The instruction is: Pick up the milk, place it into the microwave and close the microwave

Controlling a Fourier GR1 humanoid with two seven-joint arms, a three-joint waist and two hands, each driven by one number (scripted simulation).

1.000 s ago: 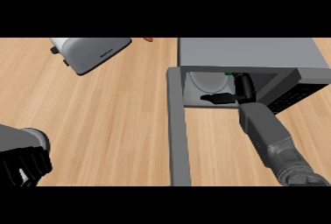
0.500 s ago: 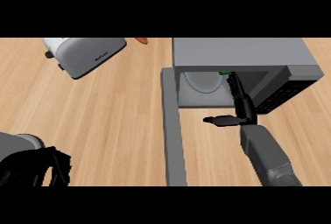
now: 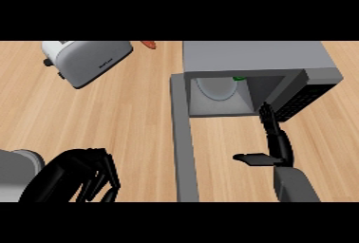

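Presently, from left to right:

1. Left hand [image 3: 73, 175]: lower left of the frame, black, fingers relaxed and pointing down toward the lower edge, holding nothing. Its grey forearm shows at the far left edge.
2. Toaster [image 3: 88, 60]: upper left, silver-white, lying at a slant on the wooden counter [image 3: 126, 118], well apart from the hand.
3. Orange item [image 3: 148, 44]: small, at the top edge just right of the toaster; kind cannot be told.
4. Microwave door [image 3: 184, 142]: grey, swung open, running down the frame from the oven's left front corner.
5. Microwave [image 3: 252, 59]: upper right, grey, cavity open toward the viewer, pale round turntable inside.
6. Milk [image 3: 238, 79]: only a small green piece shows at the cavity's upper edge, inside the microwave.
7. Right hand [image 3: 273, 142]: lower right, below the cavity's right corner, fingers straight and pointing up toward the microwave, thumb stretched out leftward, released, grasping nothing.
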